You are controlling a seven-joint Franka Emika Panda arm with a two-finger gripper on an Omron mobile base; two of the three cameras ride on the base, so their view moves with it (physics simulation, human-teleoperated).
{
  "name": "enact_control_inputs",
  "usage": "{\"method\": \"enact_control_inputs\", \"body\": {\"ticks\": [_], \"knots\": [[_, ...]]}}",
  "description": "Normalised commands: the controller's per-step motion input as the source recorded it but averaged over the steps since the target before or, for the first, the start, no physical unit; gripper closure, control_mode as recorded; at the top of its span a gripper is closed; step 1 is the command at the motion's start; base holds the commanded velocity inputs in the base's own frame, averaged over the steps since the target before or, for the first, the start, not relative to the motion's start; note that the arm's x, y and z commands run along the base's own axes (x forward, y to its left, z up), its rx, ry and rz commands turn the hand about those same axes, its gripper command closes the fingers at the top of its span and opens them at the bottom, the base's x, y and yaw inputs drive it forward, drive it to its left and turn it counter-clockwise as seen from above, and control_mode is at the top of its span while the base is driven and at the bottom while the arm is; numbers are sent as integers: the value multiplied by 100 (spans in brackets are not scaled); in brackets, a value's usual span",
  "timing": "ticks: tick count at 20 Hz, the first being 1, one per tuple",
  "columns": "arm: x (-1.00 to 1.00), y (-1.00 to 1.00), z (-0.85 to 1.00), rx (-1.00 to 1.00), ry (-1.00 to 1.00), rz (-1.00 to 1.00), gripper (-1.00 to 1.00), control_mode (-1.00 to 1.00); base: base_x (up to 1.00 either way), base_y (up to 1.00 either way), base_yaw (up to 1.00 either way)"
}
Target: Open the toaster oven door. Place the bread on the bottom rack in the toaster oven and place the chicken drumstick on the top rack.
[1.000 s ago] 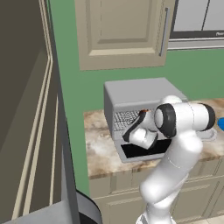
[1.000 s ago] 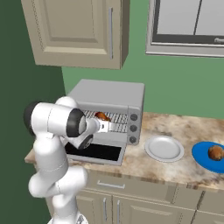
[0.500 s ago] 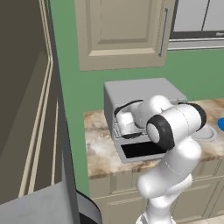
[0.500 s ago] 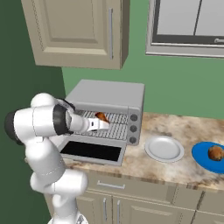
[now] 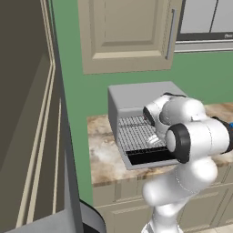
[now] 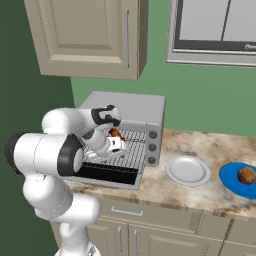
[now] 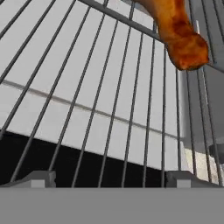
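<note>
One item is now placed: the chicken drumstick (image 7: 178,33) lies on the top rack (image 7: 109,87) of the toaster oven (image 6: 131,107), and the gripper (image 6: 114,144), which reached deep into the opening a second ago, is still over the rack, close to the drumstick — its fingers apart and empty. That leaves the bread (image 6: 246,175), sitting on the blue plate (image 6: 231,181) well to the right, past the white plate (image 6: 187,170), for the bottom rack. Arm folded tight, elbow high, wrist angled toward the oven mouth.

silver wire top rack (image 7: 109,87), glossy chicken drumstick (image 7: 181,33)
</note>
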Motion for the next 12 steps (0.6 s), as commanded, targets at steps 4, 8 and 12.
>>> {"method": "enact_control_inputs", "body": {"ticks": [4,8,12], "knots": [[-100,-49,8,-1,43,0,-100,-100,0,0,0],[-65,-35,83,0,19,-5,-100,-100,0,0,0],[-9,-43,100,-2,16,-22,-100,-100,0,0,0]]}}
